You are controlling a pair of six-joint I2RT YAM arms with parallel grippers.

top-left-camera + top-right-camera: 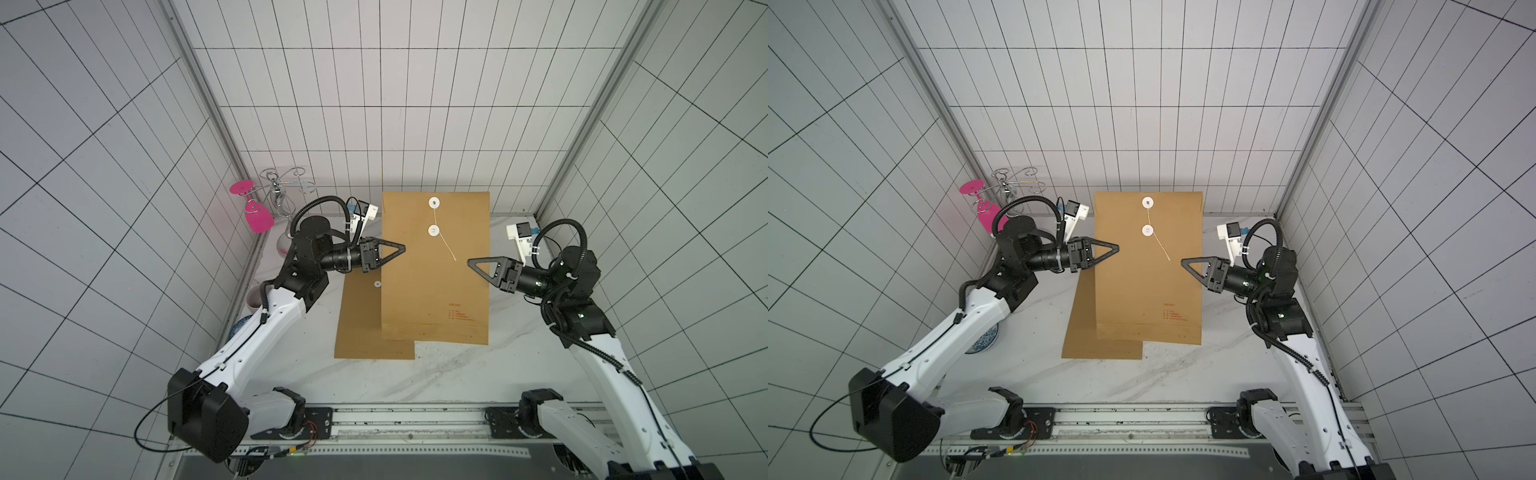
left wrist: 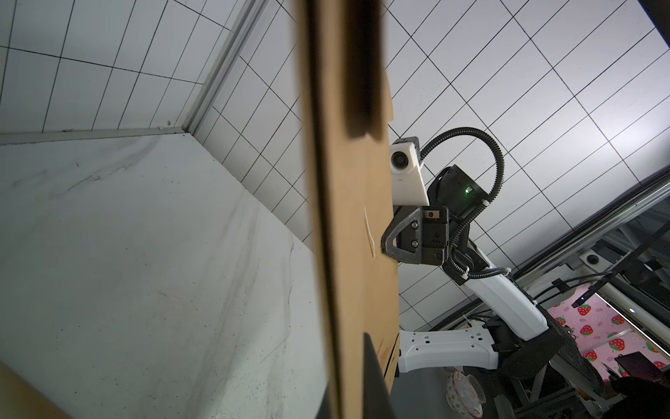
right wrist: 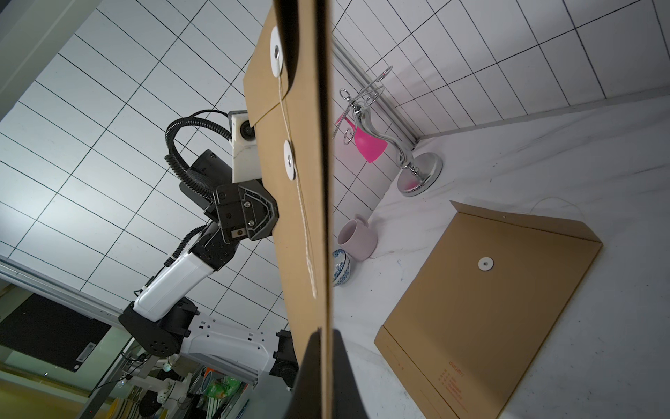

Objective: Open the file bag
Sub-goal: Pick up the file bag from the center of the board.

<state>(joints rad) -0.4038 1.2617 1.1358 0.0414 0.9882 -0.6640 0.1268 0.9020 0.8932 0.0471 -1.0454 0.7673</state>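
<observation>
A brown paper file bag hangs tilted above the table, held by its two long edges. My left gripper is shut on its left edge, and my right gripper is shut on its right edge. In the wrist views the bag runs edge-on between the left gripper's and the right gripper's jaws. Its flap lies down. A string runs from the upper white disc past the lower disc, and its tail lies loose.
A second brown file bag lies flat on the marble table with its flap raised. At the back left stand a chrome rack with a pink glass, a pale mug and a blue-and-white bowl.
</observation>
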